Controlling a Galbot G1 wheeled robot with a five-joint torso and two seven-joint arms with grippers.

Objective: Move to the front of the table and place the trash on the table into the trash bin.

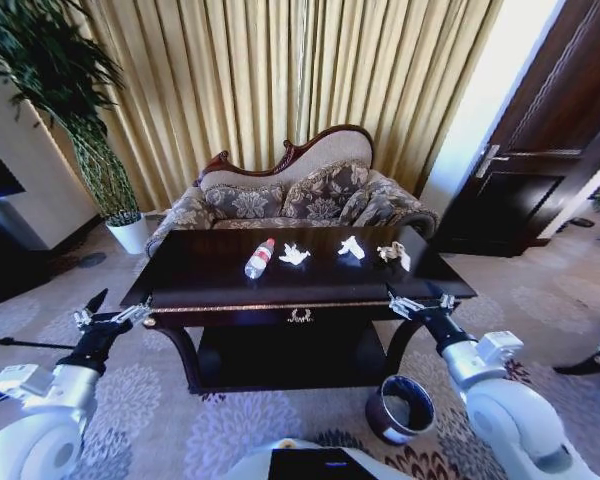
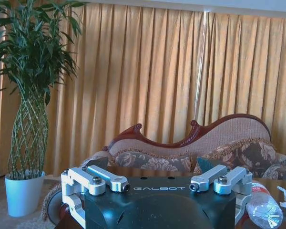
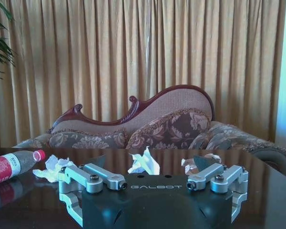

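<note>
The dark glossy table stands in front of me. On it lie a clear bottle with a red cap and three white paper wads. The trash bin sits on the carpet by the table's front right leg. My left gripper is open and empty, off the table's front left corner. My right gripper is open and empty at the front right edge. The right wrist view shows the bottle and a wad beyond the open right gripper. The left wrist view shows the bottle beside the left gripper.
A patterned sofa stands behind the table against gold curtains. A tall plant in a white pot is at the back left. A dark door is at the right. Patterned carpet lies around the table.
</note>
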